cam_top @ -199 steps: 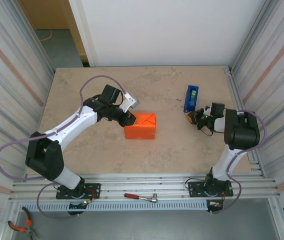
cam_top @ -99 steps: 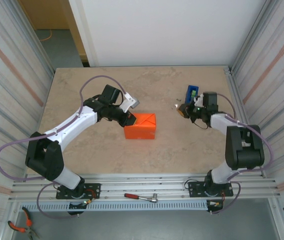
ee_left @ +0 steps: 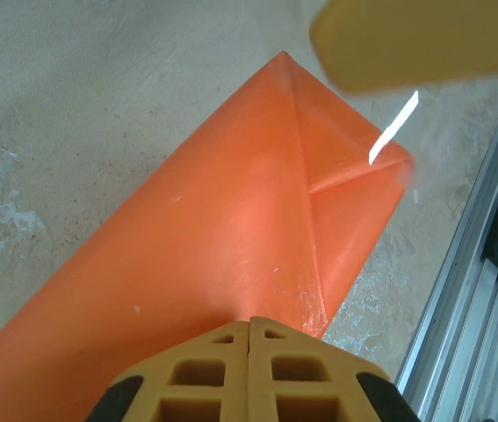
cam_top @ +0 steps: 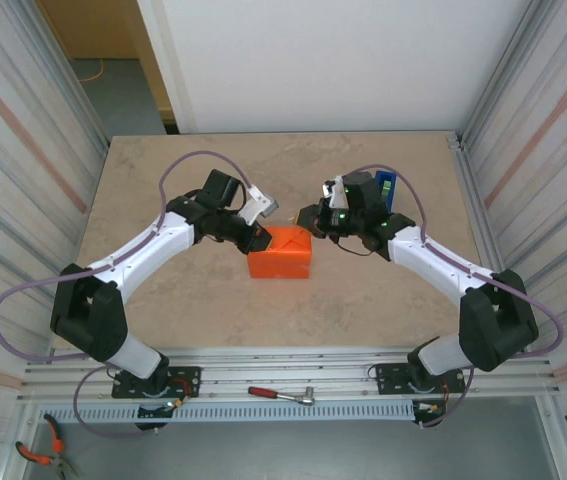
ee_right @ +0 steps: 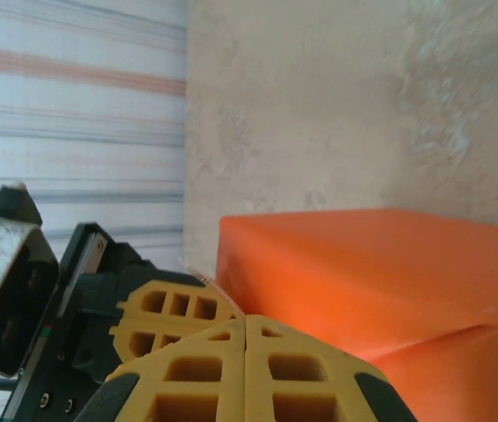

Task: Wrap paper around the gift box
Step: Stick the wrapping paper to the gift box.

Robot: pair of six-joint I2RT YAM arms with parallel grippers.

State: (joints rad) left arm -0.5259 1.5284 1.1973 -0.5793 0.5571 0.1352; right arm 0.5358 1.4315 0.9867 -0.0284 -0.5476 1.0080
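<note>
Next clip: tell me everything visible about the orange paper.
The paper is bright orange, thin and slightly glossy, folded into a box-shaped parcel lying flat on the table. Diagonal end flaps meet in creased seams on top. The shut left gripper rests on its far-left corner. The right gripper, pinching a thin pale strip, hovers by its far-right corner, contact unclear.

From where I stand, the table (cam_top: 153, 180) is a pale beige slab with a cloudy, stone-like pattern. A boxy parcel of orange paper (cam_top: 281, 255) sits flat on it, with diagonal fold lines on its top face. The left gripper (cam_top: 260, 238) is at its far left corner and the right gripper (cam_top: 308, 222) at its far right corner. A blue tape dispenser (cam_top: 387, 183) rests on the slab behind the right gripper, off to its right and half hidden by that arm.
</note>
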